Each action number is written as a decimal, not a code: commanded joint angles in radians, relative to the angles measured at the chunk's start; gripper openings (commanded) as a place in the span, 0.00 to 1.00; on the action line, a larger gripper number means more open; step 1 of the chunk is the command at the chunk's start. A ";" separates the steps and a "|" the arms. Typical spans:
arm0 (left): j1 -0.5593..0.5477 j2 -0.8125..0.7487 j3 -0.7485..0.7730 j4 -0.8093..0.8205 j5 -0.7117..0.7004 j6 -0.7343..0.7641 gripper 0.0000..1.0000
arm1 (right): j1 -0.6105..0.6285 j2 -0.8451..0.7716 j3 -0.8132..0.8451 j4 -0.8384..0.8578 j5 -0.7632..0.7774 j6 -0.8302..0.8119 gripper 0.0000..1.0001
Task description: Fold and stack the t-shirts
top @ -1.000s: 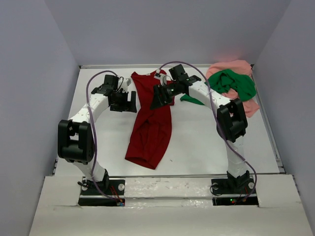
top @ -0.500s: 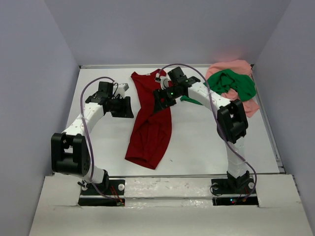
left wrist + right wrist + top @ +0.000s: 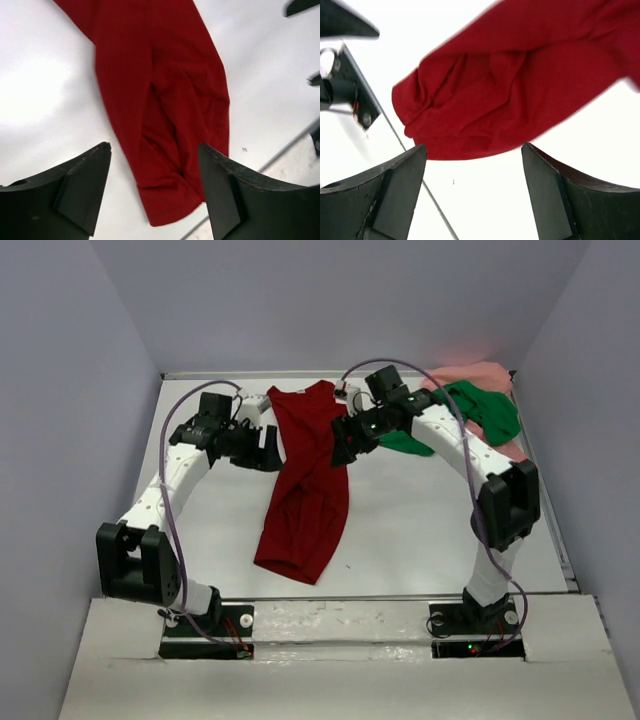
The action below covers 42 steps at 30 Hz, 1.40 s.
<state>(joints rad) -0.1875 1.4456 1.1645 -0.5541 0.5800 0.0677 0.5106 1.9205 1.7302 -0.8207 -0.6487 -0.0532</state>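
A white surface (image 3: 420, 530) enclosed by pale grey walls (image 3: 80, 360) on three sides, seen from above and behind the two arms.

The left hand (image 3: 266, 448) was spread wide. In the left wrist view its two dark fingers (image 3: 80, 185) stood well apart with nothing gripped between them. It was held just beside the left edge of the dark red t-shirt (image 3: 310, 490), near the garment's far end.

The right hand (image 3: 346, 444) was likewise spread wide. In the right wrist view its fingers (image 3: 390, 190) framed bare white surface and held nothing. It was held at the right edge of the same garment, opposite the left hand, so that the shirt's far portion lay between the two hands. Neither hand touched the cloth.

The dark red t-shirt lay bunched into a long, narrow, creased strip. It ran from the far middle of the surface toward the near edge, slanting slightly left at its near end.

The green t-shirt (image 3: 485, 410) lay crumpled in the far right corner on top of the salmon-pink t-shirt (image 3: 478, 371), which showed behind and beside it. One green fold (image 3: 405, 443) reached toward the right hand.

Purple cables (image 3: 172, 455) looped along both arms.
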 commanded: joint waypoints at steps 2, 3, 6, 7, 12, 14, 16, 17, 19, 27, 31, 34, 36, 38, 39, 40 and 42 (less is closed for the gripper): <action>0.014 -0.198 0.248 -0.015 -0.294 0.012 0.82 | -0.015 -0.287 0.006 0.075 0.150 -0.008 0.83; 0.014 -0.239 0.315 -0.010 -0.337 0.029 0.83 | -0.015 -0.352 0.000 0.081 0.194 -0.013 0.83; 0.017 -0.283 0.445 0.034 -0.534 0.066 0.90 | -0.024 -0.438 -0.017 0.088 0.309 -0.036 0.86; 0.019 -0.268 0.501 0.028 -0.577 0.099 0.92 | -0.024 -0.454 -0.003 0.080 0.339 -0.043 0.87; 0.100 -0.007 1.068 -0.142 -0.697 0.077 0.94 | -0.050 -0.498 0.118 0.022 0.403 -0.068 0.89; 0.103 0.018 1.145 -0.150 -0.712 0.064 0.93 | -0.050 -0.521 0.121 0.018 0.403 -0.065 0.89; 0.118 -0.057 1.021 -0.052 -0.657 -0.023 0.94 | -0.050 -0.558 0.111 0.020 0.405 -0.060 0.91; 0.118 -0.101 0.932 -0.003 -0.616 -0.023 0.94 | -0.063 -0.571 0.106 0.020 0.405 -0.054 0.91; 0.117 -0.209 0.721 0.106 -0.503 -0.138 0.95 | -0.063 -0.610 0.088 0.018 0.399 -0.062 0.92; 0.117 -0.451 0.163 0.417 -0.473 -0.100 0.94 | -0.092 -0.670 -0.010 0.043 0.400 -0.076 0.96; 0.163 -0.566 -0.083 0.548 -0.793 0.165 0.94 | -0.112 -0.684 -0.041 0.054 0.396 -0.077 0.97; 0.345 -0.672 -0.170 0.527 -0.791 0.241 0.95 | -0.121 -0.681 -0.055 0.057 0.383 -0.073 0.97; 0.489 -0.750 -0.163 0.382 -0.598 0.238 0.96 | -0.121 -0.673 -0.061 0.063 0.370 -0.066 0.97; 0.532 -0.775 -0.138 0.260 -0.348 0.216 0.96 | -0.132 -0.666 -0.060 0.066 0.354 -0.059 0.97; 0.533 -0.766 -0.106 0.130 -0.282 0.181 0.96 | -0.132 -0.657 -0.058 0.066 0.347 -0.054 0.97; 0.533 -0.752 -0.091 0.079 -0.225 0.155 0.96 | -0.142 -0.654 -0.057 0.068 0.340 -0.051 0.97; 0.533 -0.670 -0.045 -0.060 -0.098 0.117 0.96 | -0.142 -0.647 -0.054 0.068 0.333 -0.048 0.97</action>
<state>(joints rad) 0.3439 0.6945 1.0447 -0.3859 0.1761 0.2226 0.3836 1.2701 1.6669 -0.7994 -0.2848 -0.1120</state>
